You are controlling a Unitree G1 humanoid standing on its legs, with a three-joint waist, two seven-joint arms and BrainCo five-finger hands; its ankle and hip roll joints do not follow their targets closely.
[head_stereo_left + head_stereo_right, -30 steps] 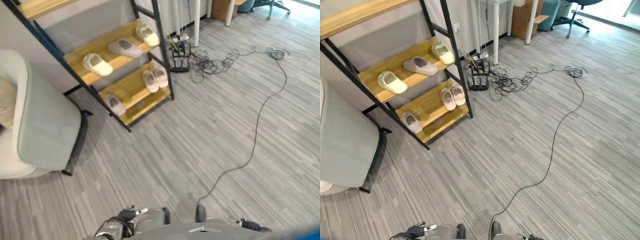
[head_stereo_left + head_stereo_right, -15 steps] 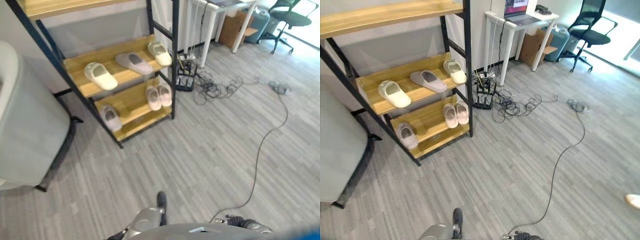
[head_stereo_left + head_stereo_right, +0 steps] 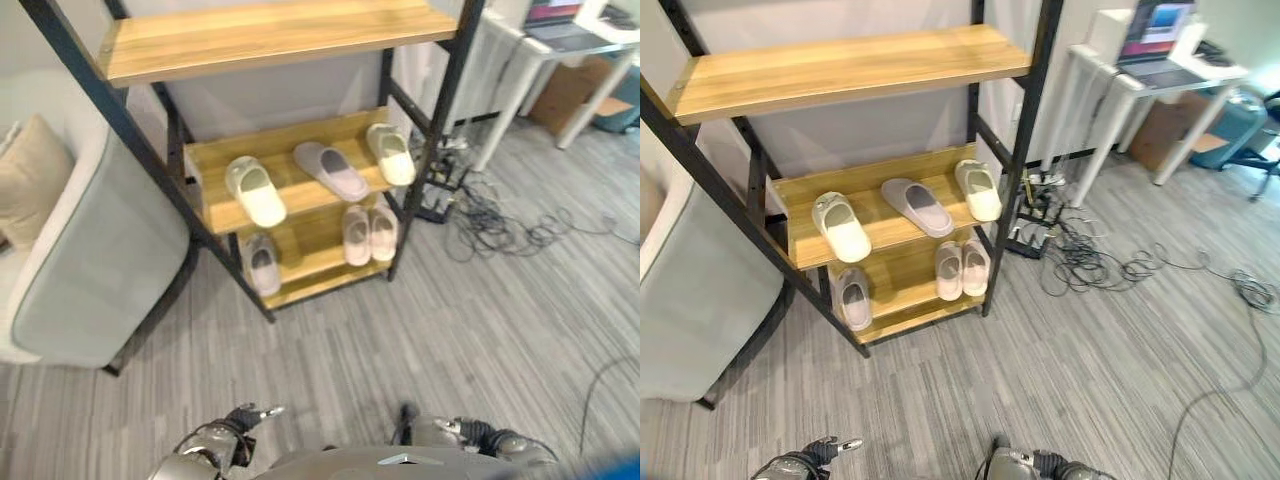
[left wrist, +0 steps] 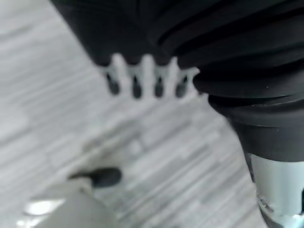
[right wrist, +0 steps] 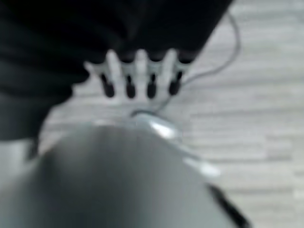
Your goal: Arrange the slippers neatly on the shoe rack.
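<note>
The shoe rack [image 3: 452, 90] has a black frame and wooden shelves and stands ahead of me. Its top shelf [image 3: 270, 40] is bare. The middle shelf carries a cream slipper [image 3: 256, 190], a grey slipper [image 3: 331, 170] and another cream slipper [image 3: 391, 153], each at its own angle. On the lowest shelf a pale pink pair [image 3: 368, 232] sits side by side, and a single grey slipper [image 3: 262, 263] lies to their left. My left hand [image 3: 232, 428] and right hand [image 3: 470, 435] hang low at the bottom edge, far from the rack. Their fingers [image 4: 136, 81] [image 5: 140, 78] are straight and hold nothing.
A grey armchair [image 3: 90, 270] with a beige cushion [image 3: 30, 180] stands close to the rack's left side. To the right are a white desk [image 3: 1140, 90] with a laptop, a black wire holder [image 3: 1035, 215] and a tangle of cables [image 3: 1095, 265] on the grey plank floor.
The camera has turned and come closer, so the rack now shows larger and more central. The slippers keep their places on the shelves. Both hands stay low.
</note>
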